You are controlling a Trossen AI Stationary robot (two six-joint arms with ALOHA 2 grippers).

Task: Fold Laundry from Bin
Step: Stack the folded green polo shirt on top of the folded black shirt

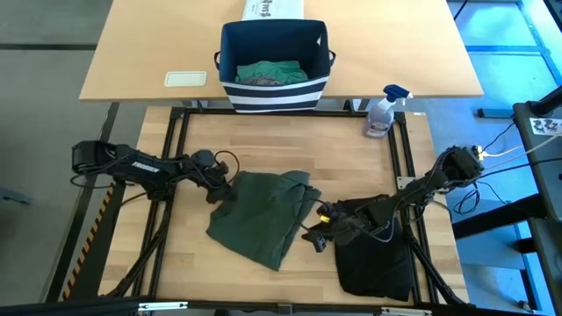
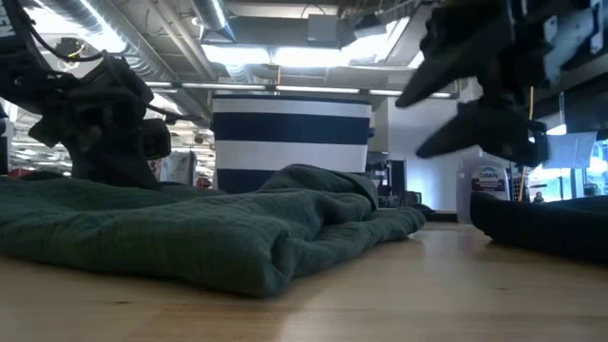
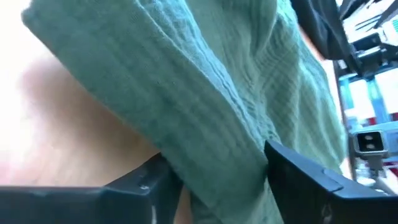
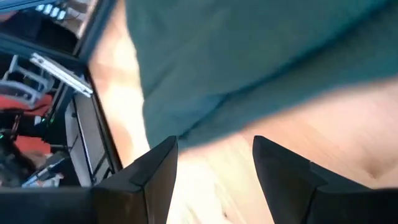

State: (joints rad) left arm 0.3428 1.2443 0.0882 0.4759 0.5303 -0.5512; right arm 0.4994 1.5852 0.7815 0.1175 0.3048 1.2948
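The wooden table is seen from above, with a second, paler table butted at 12 o'clock. A dark green garment lies crumpled near the centre, its long axis running from 1 to 7 o'clock. A black garment lies at 4 o'clock. The striped bin, at 12 o'clock, holds teal-green laundry. A spray bottle stands at 1 o'clock. The left end effector is closing on a fold of the green garment. The right end effector hangs parted and empty between the garments.
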